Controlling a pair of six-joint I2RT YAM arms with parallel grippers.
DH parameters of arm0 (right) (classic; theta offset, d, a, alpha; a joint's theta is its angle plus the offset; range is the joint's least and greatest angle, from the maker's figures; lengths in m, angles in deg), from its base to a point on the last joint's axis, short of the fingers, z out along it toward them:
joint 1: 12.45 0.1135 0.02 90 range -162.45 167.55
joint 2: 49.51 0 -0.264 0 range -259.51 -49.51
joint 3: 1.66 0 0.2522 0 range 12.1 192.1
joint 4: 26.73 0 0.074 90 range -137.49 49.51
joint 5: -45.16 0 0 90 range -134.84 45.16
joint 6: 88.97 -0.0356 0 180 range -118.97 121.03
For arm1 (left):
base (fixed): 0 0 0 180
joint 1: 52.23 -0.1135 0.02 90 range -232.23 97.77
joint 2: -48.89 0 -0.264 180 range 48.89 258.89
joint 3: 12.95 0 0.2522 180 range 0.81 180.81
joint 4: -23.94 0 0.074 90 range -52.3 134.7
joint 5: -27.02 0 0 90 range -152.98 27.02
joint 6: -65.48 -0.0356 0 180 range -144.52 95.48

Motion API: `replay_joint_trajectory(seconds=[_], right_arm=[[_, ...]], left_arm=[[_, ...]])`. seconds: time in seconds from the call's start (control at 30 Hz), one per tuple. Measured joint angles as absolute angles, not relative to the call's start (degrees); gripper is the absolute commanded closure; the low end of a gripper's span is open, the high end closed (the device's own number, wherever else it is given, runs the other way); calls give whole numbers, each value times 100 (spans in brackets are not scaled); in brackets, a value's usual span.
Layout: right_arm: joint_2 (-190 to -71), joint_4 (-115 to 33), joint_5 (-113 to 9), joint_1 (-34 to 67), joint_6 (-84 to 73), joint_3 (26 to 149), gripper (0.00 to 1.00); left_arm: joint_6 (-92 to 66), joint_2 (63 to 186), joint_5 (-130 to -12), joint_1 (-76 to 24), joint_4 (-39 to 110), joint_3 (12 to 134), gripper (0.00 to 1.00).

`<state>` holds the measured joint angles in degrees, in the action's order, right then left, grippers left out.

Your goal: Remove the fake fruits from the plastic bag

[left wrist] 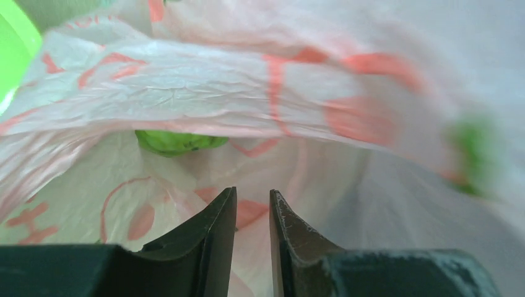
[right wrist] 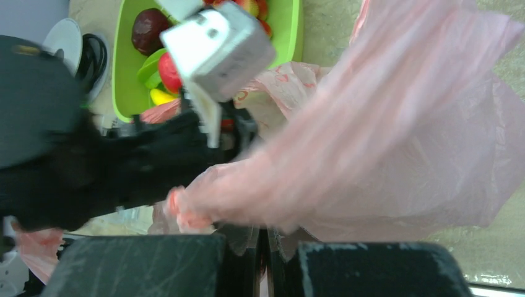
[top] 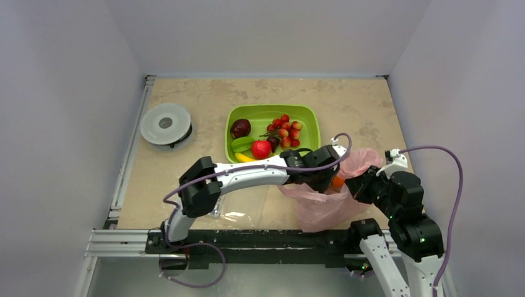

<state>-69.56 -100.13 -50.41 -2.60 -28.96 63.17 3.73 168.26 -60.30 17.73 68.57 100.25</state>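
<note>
- Top external view: a dark maroon round plastic fruit [top: 240,128], a glossy red round fruit [top: 261,149] and a small yellow banana [top: 244,158] already lie in the green plastic tray [top: 314,124]; I judge the task about half done.
- Left to remove: a glossy orange fruit [top: 337,182] and a wrinkled green fruit piece [left wrist: 176,141] in the thin, crumpled translucent pink plastic bag [top: 322,207], which lies on the desk [top: 204,99] beside the tray.
- The left end effector [left wrist: 252,193] is inside the bag, narrowly spread and empty; the right end effector [right wrist: 263,238] pinches the bag's film.

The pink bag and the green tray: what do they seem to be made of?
The bag looks like thin plastic film: it is translucent, crinkled and falls in soft folds, with red print on it. The tray is probably hard moulded plastic: smooth, slightly glossy, evenly bright green, with a rounded rim, though the look alone cannot confirm this.
</note>
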Motion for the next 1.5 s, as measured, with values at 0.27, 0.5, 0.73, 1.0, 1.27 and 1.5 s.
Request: replay_joint_trajectory(seconds=[0.27, 0.5, 0.73, 1.0, 1.27, 1.5], right_arm=[[-6956, -10006, -5034, -260, -2899, 6317, 100], [-6958, -10004, -5034, -260, -2899, 6317, 100], [-6961, -10004, -5034, -260, -2901, 6315, 100], [-6963, -10021, -5043, -260, -2934, 6315, 100], [-6937, -10662, -5314, -260, -3498, 5655, 100], [-7662, -11014, -5145, -260, -3609, 5648, 100]], left_arm=[[233, 15670, -6500, 1773, 6621, 9714, 75], [-18, 14837, -6557, 1740, 6494, 9072, 75], [-90, 14288, -6751, 1346, 6326, 8897, 64], [25, 14833, -7348, 1493, 6044, 8932, 40], [54, 15005, -7431, 2044, 5640, 7830, 36], [17, 14848, -6865, 2575, 5176, 6733, 35]])
